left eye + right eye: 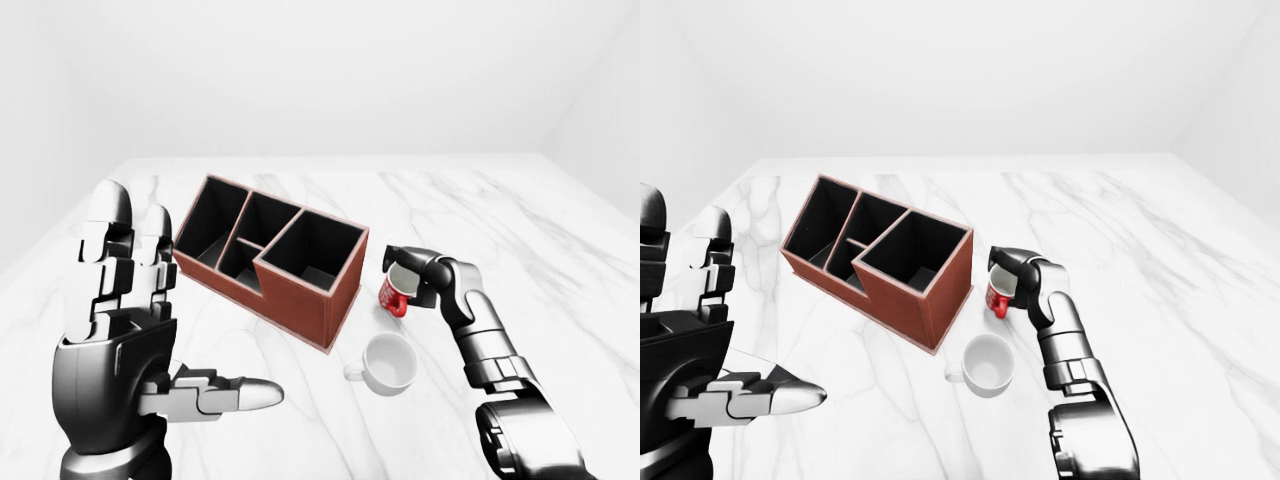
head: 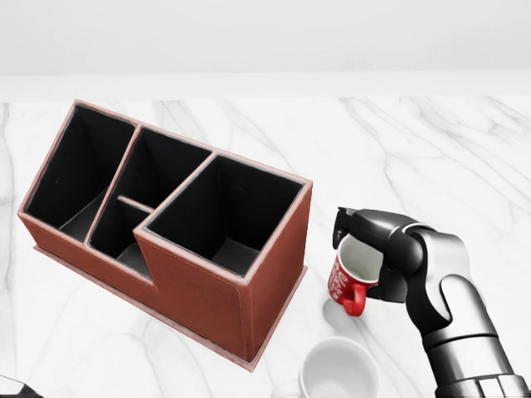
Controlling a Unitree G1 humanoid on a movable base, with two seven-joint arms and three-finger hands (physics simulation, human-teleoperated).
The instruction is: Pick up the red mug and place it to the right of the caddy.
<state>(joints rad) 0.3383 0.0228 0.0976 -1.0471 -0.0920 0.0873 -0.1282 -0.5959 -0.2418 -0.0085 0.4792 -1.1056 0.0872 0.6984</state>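
Note:
The red mug stands tilted on the marble table just right of the brown caddy, which has several black compartments. My right hand is shut on the mug, fingers around its outside. The mug also shows in the left-eye view. My left hand is open and empty, raised at the left of the left-eye view, well apart from the caddy.
A white mug stands on the table below the red mug, close to my right forearm. The table's edges lie at the top and left of the eye views.

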